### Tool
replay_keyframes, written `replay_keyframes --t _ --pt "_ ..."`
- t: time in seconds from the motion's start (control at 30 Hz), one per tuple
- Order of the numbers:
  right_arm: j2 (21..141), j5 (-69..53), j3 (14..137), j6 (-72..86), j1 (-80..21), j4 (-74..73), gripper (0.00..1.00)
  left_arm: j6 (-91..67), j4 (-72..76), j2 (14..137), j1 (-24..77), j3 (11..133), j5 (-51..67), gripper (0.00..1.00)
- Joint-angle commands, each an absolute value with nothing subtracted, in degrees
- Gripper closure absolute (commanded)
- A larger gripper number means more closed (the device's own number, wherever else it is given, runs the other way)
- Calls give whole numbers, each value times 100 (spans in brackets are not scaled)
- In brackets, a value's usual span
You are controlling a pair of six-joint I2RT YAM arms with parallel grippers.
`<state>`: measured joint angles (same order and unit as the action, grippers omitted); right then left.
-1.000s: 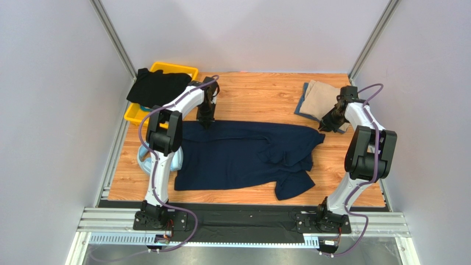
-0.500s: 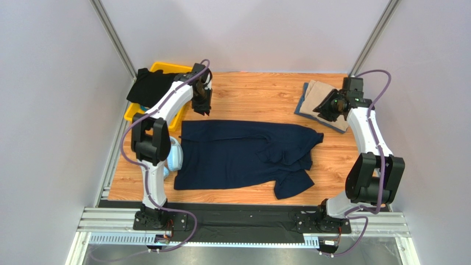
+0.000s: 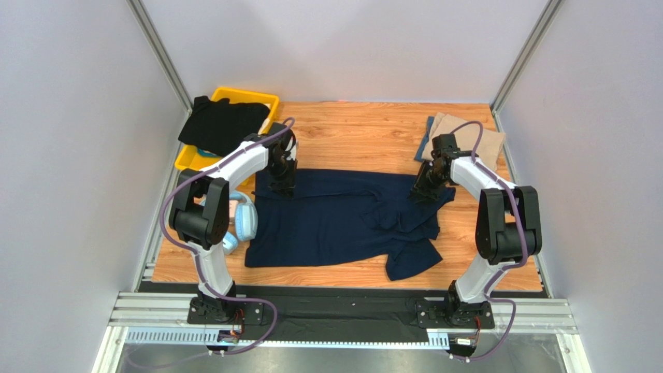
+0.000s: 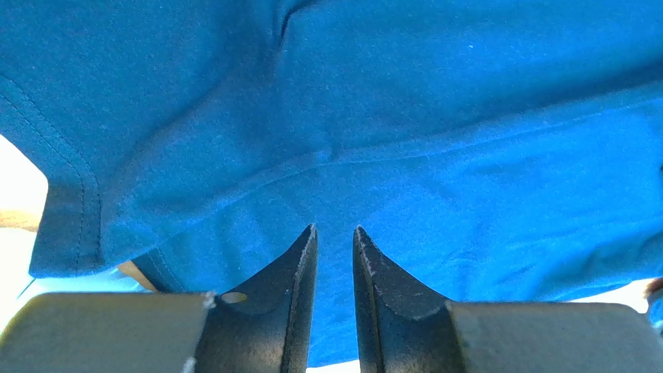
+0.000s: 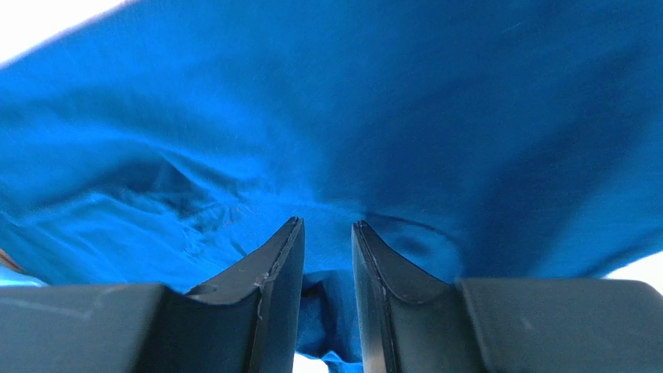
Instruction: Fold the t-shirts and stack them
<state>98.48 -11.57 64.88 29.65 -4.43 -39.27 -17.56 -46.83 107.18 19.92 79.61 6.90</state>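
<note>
— Though lifted clear of the cloth half a second back, now low again over the navy t-shirt (image 3: 335,225), seen from above: left pincer (image 3: 282,189) at its far left corner, right pincer (image 3: 421,194) near the far right, by the bunched sleeve.
— Meaning what for the fold?
— Probably a fresh grab along the far edge; far side already folded over. Navy t-shirt spread across the tabletop (image 3: 350,132), tan t-shirt (image 3: 475,144) folded at the far right, black t-shirt (image 3: 222,124) draped on the yellow bin (image 3: 250,96).
— From the left wrist?
— Parted narrowly, tips at navy cloth beside a hem, gripping nothing visible.
— Right wrist?
— Same narrow gap over rumpled cloth, nothing nipped.
— Hidden?
— From above, fingertips masked by the wrists; headphones (image 3: 246,219) half behind the left arm. Up close, only cloth in frame; cannot tell whether touching or just above.
</note>
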Motion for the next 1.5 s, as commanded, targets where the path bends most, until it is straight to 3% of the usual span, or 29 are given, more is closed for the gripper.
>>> replay_keyframes --t 0.0,0.33,0.63,1.03,1.27,1.47 --pt "9651 -1064 6382 2733 -861 -3797 67 -1758 -4412 10186 2013 8051 747 70" --pt "9563 -677 6082 2610 -1695 -4271 76 -1661 -4632 10380 2004 8332 606 71" --pt "8930 -1204 5538 2602 -1837 -4500 80 -1635 -4807 10512 1969 8560 703 72" --pt "8324 -1758 5862 2575 -1925 -5089 80 -1608 -4948 10485 1934 8543 694 72" --pt "7972 -512 6723 2716 -1916 -5326 74 -1740 -4852 10424 1934 8385 852 72" --pt "8068 -272 6917 2839 -1925 -5212 70 -1802 -4650 10327 1951 8183 976 71"
